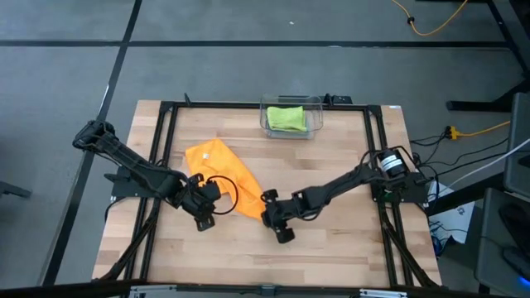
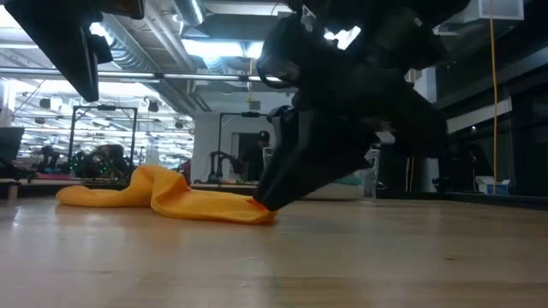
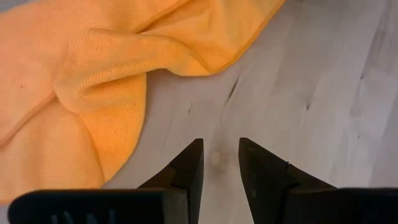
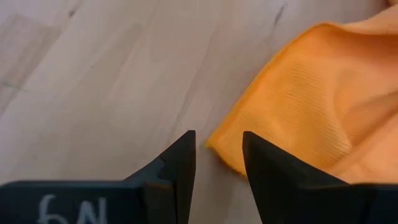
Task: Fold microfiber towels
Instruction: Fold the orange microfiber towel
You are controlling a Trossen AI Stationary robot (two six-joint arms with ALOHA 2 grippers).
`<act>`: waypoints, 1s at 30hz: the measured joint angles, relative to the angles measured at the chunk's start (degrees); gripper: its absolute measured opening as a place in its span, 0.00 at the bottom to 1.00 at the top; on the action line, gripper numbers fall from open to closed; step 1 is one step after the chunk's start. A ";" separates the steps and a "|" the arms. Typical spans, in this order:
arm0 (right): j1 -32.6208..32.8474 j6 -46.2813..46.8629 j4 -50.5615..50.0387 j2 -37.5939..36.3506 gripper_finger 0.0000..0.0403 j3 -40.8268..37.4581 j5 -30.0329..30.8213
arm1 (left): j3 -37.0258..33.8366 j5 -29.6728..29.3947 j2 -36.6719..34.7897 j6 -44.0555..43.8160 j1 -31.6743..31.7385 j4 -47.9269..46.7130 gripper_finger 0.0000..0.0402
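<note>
An orange towel (image 1: 219,170) lies crumpled on the wooden table, left of centre; it also shows in the low view as the towel (image 2: 171,197). My left gripper (image 3: 221,155) hangs open over bare wood just off the towel's near-left side (image 3: 118,130), with nothing between its fingers. My right gripper (image 4: 217,146) is open and low at the table. The towel's near right corner (image 4: 214,144) lies just ahead of the gap between its fingertips. A lime green towel (image 1: 287,117) lies in a clear bin at the far edge. My right gripper comes at the orange towel's corner (image 2: 261,208) slanting down from the table's right, one fingertip (image 4: 186,140) on either side of it. I cannot tell whether the fingers touch the cloth. The corner lies flat on the table.
The clear plastic bin (image 1: 315,103) stands at the far middle of the table. A black frame (image 1: 166,124) runs around the tabletop. Bare wood (image 1: 331,248) lies near and right of the grippers.
</note>
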 joint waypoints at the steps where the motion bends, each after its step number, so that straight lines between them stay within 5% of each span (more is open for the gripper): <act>1: 0.19 -0.49 -0.11 0.12 0.33 0.00 0.00 | 0.00 -0.04 0.00 0.00 0.00 -0.02 0.23; 23: 0.41 -0.86 2.35 4.04 0.33 0.17 5.88 | 0.00 -2.73 0.02 0.02 0.17 -0.04 0.23; 30: -0.72 7.51 0.56 4.17 0.13 0.28 6.12 | 0.00 -3.39 0.02 0.01 0.17 0.64 0.23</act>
